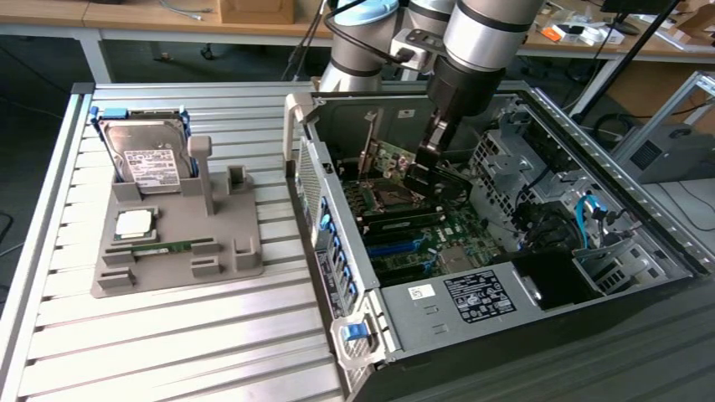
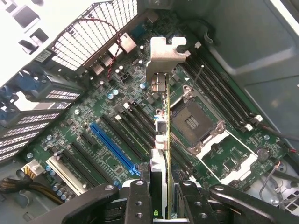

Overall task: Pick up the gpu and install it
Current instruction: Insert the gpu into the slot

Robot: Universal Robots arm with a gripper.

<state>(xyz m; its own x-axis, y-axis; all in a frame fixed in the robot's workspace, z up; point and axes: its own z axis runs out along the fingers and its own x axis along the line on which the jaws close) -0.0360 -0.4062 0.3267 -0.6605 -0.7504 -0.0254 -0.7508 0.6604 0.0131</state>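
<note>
The gpu (image 2: 161, 135) hangs edge-on in the tool (image 2: 161, 198), which is clamped on the card's upper edge with a finger on each flat face. Its silver bracket (image 2: 164, 58) points away from the wrist, toward the case's perforated rear wall. In the exterior view, the gpu (image 1: 429, 179) sits inside the open computer case (image 1: 625, 180), just above the motherboard (image 2: 112, 116), over the slots between the blue slot (image 2: 114, 147) and the CPU socket (image 2: 194, 122). I cannot tell whether it touches a slot.

The card looks light and stiff but fragile. It is thin enough to tilt in the grip, so the bare board edge is the best hold, away from components and contacts.

Outside the case, on the slatted worktop (image 1: 201, 343), a grey fixture (image 1: 229, 264) carries the hard drive (image 1: 151, 159).
</note>
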